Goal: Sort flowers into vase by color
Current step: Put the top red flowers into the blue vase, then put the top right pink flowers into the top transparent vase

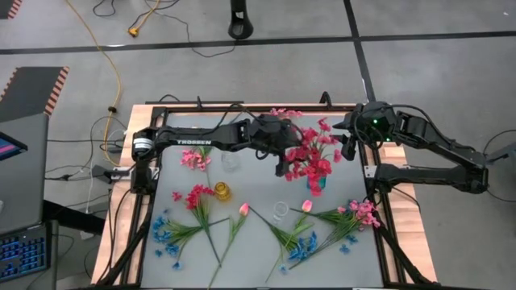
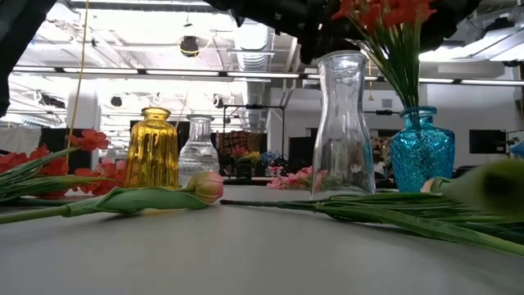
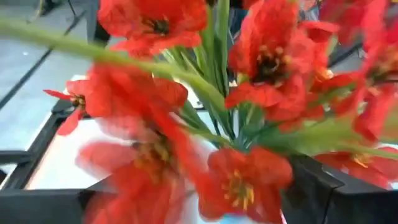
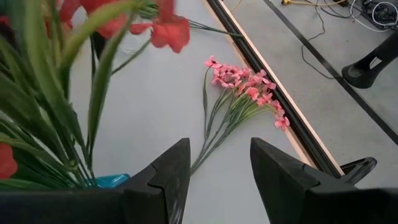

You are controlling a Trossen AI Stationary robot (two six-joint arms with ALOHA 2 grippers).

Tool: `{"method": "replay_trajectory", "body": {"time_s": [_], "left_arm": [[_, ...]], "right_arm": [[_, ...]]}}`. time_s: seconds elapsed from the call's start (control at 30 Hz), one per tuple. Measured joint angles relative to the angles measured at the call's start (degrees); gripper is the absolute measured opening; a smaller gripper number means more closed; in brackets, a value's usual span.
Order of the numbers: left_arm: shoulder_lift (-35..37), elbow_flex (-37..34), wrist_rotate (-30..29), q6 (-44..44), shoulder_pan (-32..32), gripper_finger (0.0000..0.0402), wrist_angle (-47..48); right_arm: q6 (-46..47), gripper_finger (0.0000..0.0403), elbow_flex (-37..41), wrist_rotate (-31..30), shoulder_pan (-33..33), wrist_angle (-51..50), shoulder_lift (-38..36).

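A bunch of red flowers (image 1: 313, 157) stands with its stems in the blue vase (image 1: 316, 187) at the table's far right. My left gripper (image 1: 284, 163) is at the bunch's left side, open, and red blossoms (image 3: 242, 180) fill the space between its fingers. My right gripper (image 1: 348, 149) waits open at the far right with nothing between its fingers (image 4: 168, 180). Light pink sprigs (image 1: 193, 159), a deep red-pink bunch (image 1: 197, 197) and blue sprigs (image 1: 169, 234) lie flat on the table. My left gripper stands open with a finger (image 3: 314, 190) on either side of the red blossoms, coming at them nearly level from the table's left. Whether a finger touches them I cannot tell, since the blossoms hide the fingertips.
A yellow vase (image 1: 222, 191) and two clear vases (image 1: 230, 161) (image 1: 280, 211) stand mid-table. Two pink tulips (image 1: 243, 209) (image 1: 306, 205), more pink sprigs (image 1: 363, 213) and blue sprigs (image 1: 302, 246) lie toward the near right. A black frame (image 1: 379, 201) edges the table.
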State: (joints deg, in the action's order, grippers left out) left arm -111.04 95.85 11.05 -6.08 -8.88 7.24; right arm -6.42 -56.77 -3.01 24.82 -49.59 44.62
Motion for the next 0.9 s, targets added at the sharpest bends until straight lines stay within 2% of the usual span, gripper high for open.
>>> {"method": "replay_trajectory", "body": {"time_s": [0.37, 0.63, 0.77, 0.9], "left_arm": [[6.27, 0.02, -5.78, -6.54, -0.50, 0.0226, 15.66], [9.71, 0.00, -5.99, -7.15, -1.12, 0.0225, 27.47], [12.05, -0.02, -5.68, -6.42, -0.99, 0.0225, 32.59], [15.38, -0.02, -5.49, -4.79, -1.03, 0.0225, 36.49]], "right_arm": [[0.81, 0.0193, 0.02, 0.01, 0.00, -1.50, 0.00], [1.99, 0.0193, 0.02, 0.01, 0.02, -1.42, 0.15], [6.83, 0.0193, 0.20, -0.01, 0.04, -1.09, 2.08], [6.28, 0.0193, 0.91, -0.10, 0.07, -0.84, 5.18]]}}
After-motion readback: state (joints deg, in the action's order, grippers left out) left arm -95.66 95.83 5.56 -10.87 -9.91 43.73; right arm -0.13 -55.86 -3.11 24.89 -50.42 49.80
